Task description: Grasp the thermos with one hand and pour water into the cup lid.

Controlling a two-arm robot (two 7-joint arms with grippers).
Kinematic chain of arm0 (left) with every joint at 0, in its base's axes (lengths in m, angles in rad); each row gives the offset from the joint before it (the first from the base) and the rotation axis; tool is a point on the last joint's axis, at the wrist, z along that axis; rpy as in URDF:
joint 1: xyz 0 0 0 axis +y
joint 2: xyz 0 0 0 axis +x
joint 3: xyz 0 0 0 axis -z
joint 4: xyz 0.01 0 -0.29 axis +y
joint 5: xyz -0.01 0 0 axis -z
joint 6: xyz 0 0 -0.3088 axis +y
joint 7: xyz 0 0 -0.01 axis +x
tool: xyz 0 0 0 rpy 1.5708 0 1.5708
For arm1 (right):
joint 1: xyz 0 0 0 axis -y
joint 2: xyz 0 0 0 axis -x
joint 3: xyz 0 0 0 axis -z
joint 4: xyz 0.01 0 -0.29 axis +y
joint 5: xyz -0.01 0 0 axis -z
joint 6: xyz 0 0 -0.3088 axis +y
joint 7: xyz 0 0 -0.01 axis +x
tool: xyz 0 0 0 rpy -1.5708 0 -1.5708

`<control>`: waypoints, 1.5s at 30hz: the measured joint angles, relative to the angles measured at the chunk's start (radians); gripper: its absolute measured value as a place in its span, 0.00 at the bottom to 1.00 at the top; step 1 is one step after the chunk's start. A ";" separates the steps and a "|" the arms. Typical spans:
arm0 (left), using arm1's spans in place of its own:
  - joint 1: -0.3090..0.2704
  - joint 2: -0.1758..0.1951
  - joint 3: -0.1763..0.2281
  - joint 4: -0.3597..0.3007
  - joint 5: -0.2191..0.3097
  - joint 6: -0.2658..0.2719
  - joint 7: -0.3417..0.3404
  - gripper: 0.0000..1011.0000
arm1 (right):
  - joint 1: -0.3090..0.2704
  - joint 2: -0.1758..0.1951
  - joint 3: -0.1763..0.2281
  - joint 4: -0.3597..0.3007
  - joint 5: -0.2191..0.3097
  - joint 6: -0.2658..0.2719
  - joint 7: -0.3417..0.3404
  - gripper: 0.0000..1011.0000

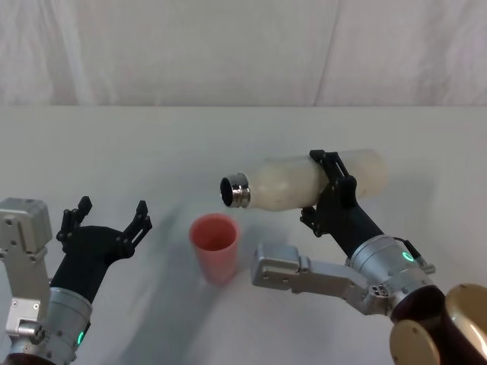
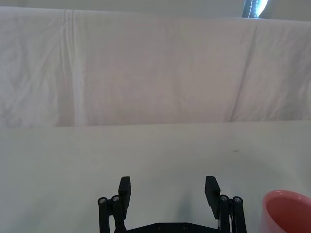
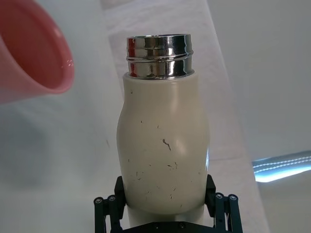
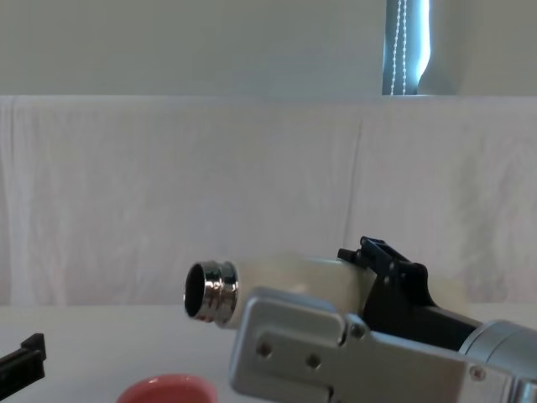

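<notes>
While your right end effector (image 1: pixel 329 185) clamps the thermos (image 1: pixel 304 181) around its mid-body, the bottle lies tipped nearly horizontal above the tabletop (image 1: pixel 152 144), its steel neck pointing toward 9 o'clock in the head view. The open mouth hangs just above and slightly to the 1 o'clock side of the cup lid (image 1: pixel 214 245), which stands upright on the white cloth near the frame's centre. From the right wrist view you see the black jaws pressed against both sides of the speckled cream body (image 3: pixel 164 155), with the pink cup's rim (image 3: pixel 34 53) close beside the threaded neck; no stream of water is discernible at the mouth. The chest view shows the neck (image 4: pixel 210 291) level with the bottle, cup rim (image 4: pixel 165 390) below it. Your left end effector (image 1: pixel 106 220) sits at roughly 9 o'clock from the cup, fingers spread wide and holding nothing, resting low over the tabletop. In the left wrist view its two fingertips (image 2: pixel 125 187) stand well apart, the cup's edge (image 2: pixel 286 211) off to one side.
</notes>
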 joint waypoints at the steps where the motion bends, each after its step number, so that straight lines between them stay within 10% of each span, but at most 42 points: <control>1: 0.000 0.000 0.000 0.000 0.000 0.000 0.000 0.99 | -0.003 -0.001 0.004 -0.002 0.008 -0.003 0.000 0.95; 24: 0.000 0.000 0.000 0.000 0.000 0.000 0.000 0.99 | -0.116 -0.033 0.146 -0.031 0.286 -0.094 -0.004 0.95; 45: 0.000 0.000 0.000 0.000 0.000 0.000 0.000 0.99 | -0.188 -0.111 0.295 -0.015 0.655 -0.169 0.055 0.95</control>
